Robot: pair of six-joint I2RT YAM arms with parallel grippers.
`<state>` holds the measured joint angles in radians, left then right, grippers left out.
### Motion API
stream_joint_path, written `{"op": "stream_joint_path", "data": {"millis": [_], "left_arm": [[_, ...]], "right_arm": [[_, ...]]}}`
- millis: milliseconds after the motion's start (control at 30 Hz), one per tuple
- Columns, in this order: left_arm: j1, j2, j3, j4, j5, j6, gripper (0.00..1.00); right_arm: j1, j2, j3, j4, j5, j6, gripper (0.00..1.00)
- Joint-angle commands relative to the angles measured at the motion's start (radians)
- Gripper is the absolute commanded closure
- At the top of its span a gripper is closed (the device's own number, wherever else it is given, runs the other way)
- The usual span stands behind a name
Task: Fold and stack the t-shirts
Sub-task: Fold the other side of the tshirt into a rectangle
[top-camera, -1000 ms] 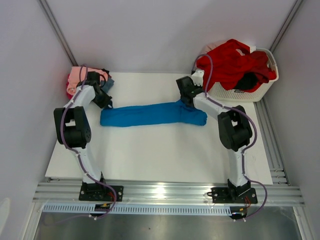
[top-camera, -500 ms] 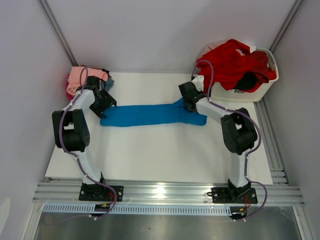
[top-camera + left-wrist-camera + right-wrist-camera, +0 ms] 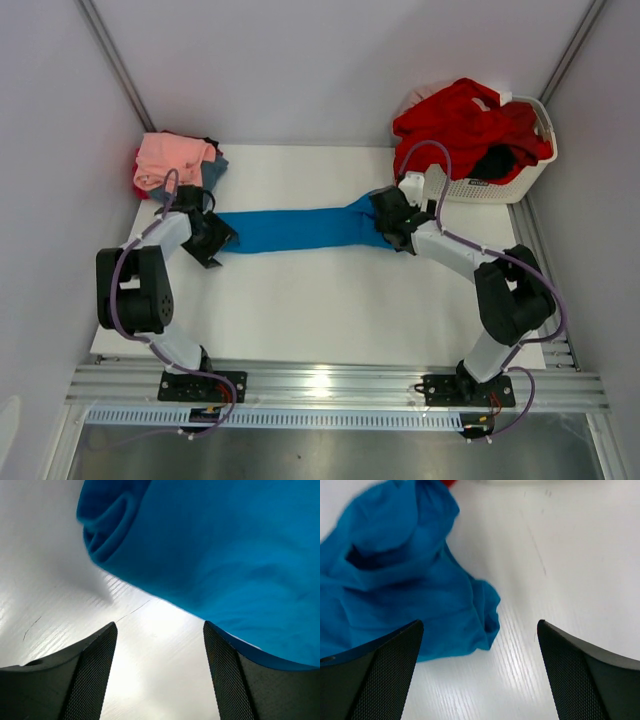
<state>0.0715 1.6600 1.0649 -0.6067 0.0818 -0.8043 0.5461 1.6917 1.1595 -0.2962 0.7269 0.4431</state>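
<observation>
Just ahead of the left hand [image 3: 218, 240]: one end of the bright blue t-shirt [image 3: 300, 228], drawn out as a long narrow band across the white surface [image 3: 320, 310] and reaching over to the right hand [image 3: 388, 218] at its other end.

Left hand spread, fingers [image 3: 95, 675] apart, bare surface showing in the gap, nothing pinched. From the left wrist, a rolled edge of blue cloth ahead and to the left of the gap, the main body of cloth spilling ahead and rightward, passing behind the right finger.

Right hand spread wide too, fingers [image 3: 375, 675] far apart, pinching nothing. From the right wrist, a rumpled, bunched end of the blue shirt ahead and to the left, flat on the surface, its nearest fold just beside the left finger's tip. Bare white surface ahead and to the right. Contact between fingers and cloth, at either hand: cannot tell.

Beyond the left hand, at the far left corner: stack of folded t-shirts [image 3: 175, 160], salmon pink on top, red and slate blue edges peeking out beneath, a bit of black at the back.

Beyond the right hand, off the far right corner: white slatted basket [image 3: 500, 188], heaped with a red t-shirt [image 3: 455, 118], a black t-shirt [image 3: 495, 160] tucked in among it.

Left hand low, close to the surface; right hand a little higher.
</observation>
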Motion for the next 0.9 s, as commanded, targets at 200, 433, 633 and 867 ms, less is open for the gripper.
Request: {"op": "stream_joint_path", "data": {"millis": [200, 433, 633, 867], "left_arm": [[-0.026, -0.049, -0.066, 0.054, -0.027, -0.058, 0.28], [-0.026, -0.005, -0.005, 0.036, -0.073, -0.055, 0.30], [-0.024, -0.017, 0.020, 0.050, -0.109, -0.035, 0.30], [-0.025, 0.069, 0.107, -0.037, -0.168, -0.035, 0.44]], "right_arm": [[0.000, 0.036, -0.115, 0.054, -0.110, 0.089, 0.03], [-0.005, 0.069, -0.104, 0.086, -0.156, 0.065, 0.07], [-0.005, 0.057, -0.130, 0.104, -0.181, 0.063, 0.13], [-0.005, 0.037, -0.165, 0.115, -0.219, 0.077, 0.35]]}}
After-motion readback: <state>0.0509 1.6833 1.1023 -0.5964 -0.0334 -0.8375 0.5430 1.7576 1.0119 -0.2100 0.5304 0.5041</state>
